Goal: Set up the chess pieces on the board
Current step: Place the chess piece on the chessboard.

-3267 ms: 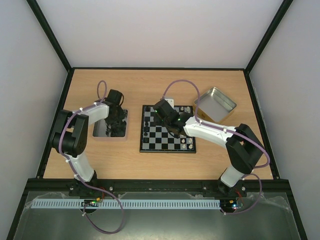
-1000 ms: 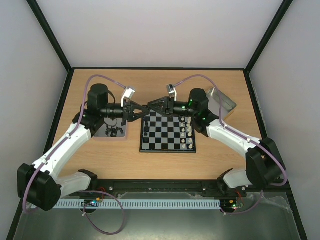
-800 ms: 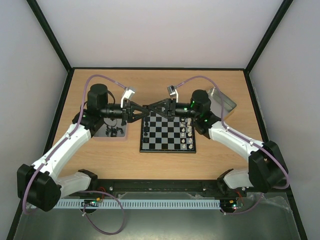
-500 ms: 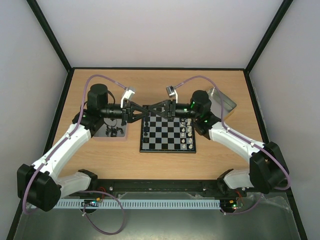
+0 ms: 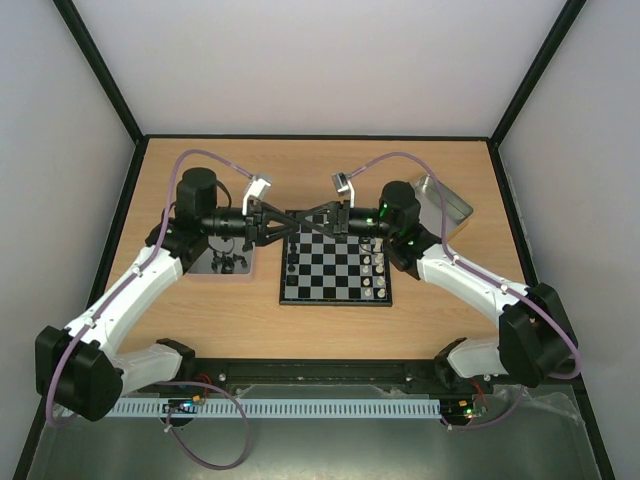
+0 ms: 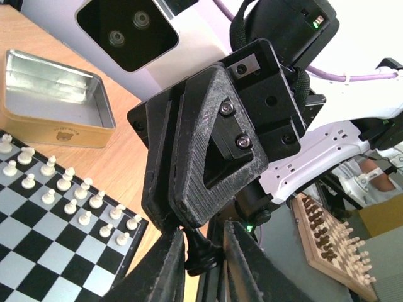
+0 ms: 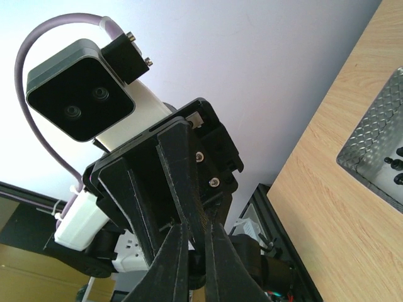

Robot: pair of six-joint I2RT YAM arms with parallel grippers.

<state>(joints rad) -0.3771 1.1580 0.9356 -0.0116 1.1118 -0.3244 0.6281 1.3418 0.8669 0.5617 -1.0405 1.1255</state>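
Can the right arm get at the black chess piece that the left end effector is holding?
Likely yes: the right end effector sits tip-first right by the black chess piece pinched in the left end effector, with nothing between them.

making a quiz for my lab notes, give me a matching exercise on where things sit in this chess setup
Things:
1. black chess piece
2. white pieces
3. open tin
4. flat tray

Places:
a. left of the board
b. along the board's right side
c. held in the left gripper
d. beyond the board's far right corner

Pairs: 1-c, 2-b, 3-d, 4-a
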